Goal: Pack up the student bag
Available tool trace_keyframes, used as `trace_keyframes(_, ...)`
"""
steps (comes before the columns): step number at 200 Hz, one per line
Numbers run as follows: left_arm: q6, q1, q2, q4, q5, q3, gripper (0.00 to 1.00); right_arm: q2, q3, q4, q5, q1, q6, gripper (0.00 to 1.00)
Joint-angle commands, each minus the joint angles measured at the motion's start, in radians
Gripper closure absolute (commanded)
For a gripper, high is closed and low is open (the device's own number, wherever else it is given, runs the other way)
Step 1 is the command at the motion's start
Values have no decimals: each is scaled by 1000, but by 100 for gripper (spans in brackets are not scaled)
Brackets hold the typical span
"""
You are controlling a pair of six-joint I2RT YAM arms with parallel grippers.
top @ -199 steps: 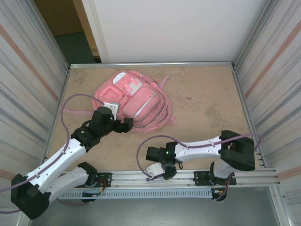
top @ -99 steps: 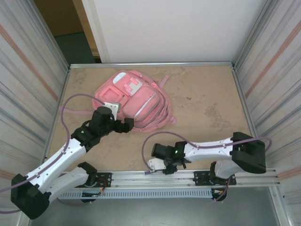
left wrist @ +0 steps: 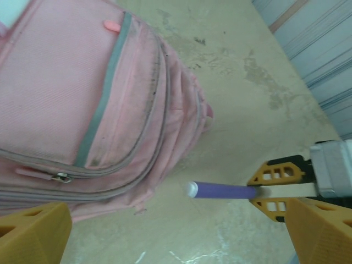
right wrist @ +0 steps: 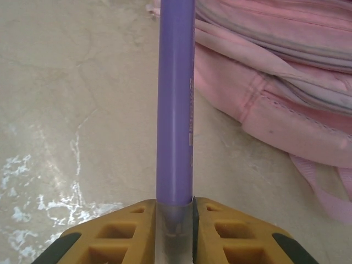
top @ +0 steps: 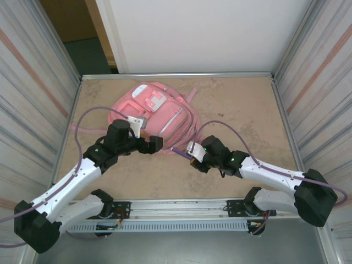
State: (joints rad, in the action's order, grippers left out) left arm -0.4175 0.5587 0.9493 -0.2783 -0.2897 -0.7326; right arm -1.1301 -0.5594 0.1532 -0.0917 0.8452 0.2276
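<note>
The student bag (top: 159,115), a large pink backpack, lies flat at the back left of the table, its zippers shut as far as I can see. My right gripper (top: 191,155) is shut on the end of a purple pen (top: 180,152) that points at the bag's near edge. In the right wrist view the pen (right wrist: 175,110) stands out straight from the gripper (right wrist: 175,204), beside the bag (right wrist: 286,60). My left gripper (top: 155,144) hovers open just off the bag's near edge. Its view shows the bag (left wrist: 82,99), the pen (left wrist: 223,190) and the right gripper (left wrist: 252,191) beyond its own open gripper (left wrist: 176,220).
Striped walls (top: 38,99) close in both sides. A metal rail (top: 181,208) runs along the front edge. A pink strap (top: 80,129) trails left from the bag. Bare tabletop (top: 247,110) lies right of the bag. Purple cables loop over both arms.
The right gripper closed on the pen near the front rail and carried it up and back to the bag's near edge. The left gripper shifted slightly right and stayed open.
</note>
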Motion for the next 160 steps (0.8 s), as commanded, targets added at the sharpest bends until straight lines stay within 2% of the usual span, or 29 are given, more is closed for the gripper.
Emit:
trace_keyframes(1,-127,-27,43,110,-132,19,2,29,24,-100,-23,-20,-79,79)
trace_keyframes(40,-295,-28,173,266,-253,-3,5,33,56,-243,-11,-33,-177,79)
trace_keyframes(55,-289,-21,228,220,-260,-51,12,30,77,-315,3,-33,-219,79)
trace_keyframes(72,-239,1,278,134,-236,-125,12,10,83,-359,7,-33,-240,79)
trace_keyframes(112,-275,27,373,198,-246,-142,15,-18,90,-459,10,-27,-284,80)
trace_keyframes(140,-371,26,419,245,-230,-143,25,-46,66,-481,29,-8,-297,80)
trace_keyframes(160,-407,30,417,349,-237,-111,40,-95,54,-526,21,4,-307,80)
